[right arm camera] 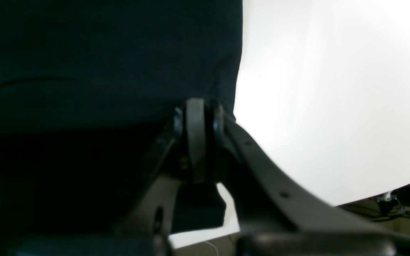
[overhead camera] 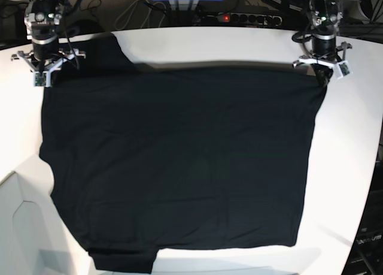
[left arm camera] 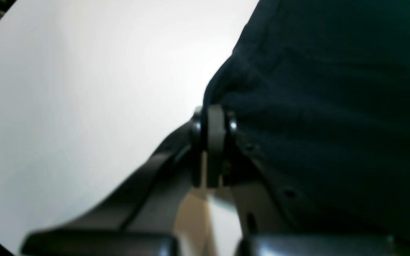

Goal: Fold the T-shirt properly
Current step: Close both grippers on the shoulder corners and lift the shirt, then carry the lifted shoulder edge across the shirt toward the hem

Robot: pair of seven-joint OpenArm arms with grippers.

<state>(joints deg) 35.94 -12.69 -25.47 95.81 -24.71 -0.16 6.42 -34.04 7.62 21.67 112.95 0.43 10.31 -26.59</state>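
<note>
T-shirt (overhead camera: 179, 167) lies partly spread and print-side hidden on the white table (overhead camera: 353, 143), filling most of the surface, its far edge held up off it between the two arms and one sleeve trailing off toward the near left of the base view. Main risk as I judge it: both holds sit right at the cloth's edge, so a lift or a pull that loads one corner first could slip the fabric out of that pinch, dropping a corner and skewing the fold line. A second risk: the grips are set well apart on a wide, limp sheet, so uneven travel between the arms would likely drag the middle into ripples or bunch the far sleeve under the body. Left gripper (left arm camera: 215, 117), at the far right corner in the base view, has its fingers pressed together with a fold of black cloth gathered against the tips; it appears to pinch the hem corner. Right gripper (right arm camera: 198, 113), at the far left, is likewise pressed closed at the edge of the cloth; blur keeps me from telling how much fabric lies between its fingers.
</note>
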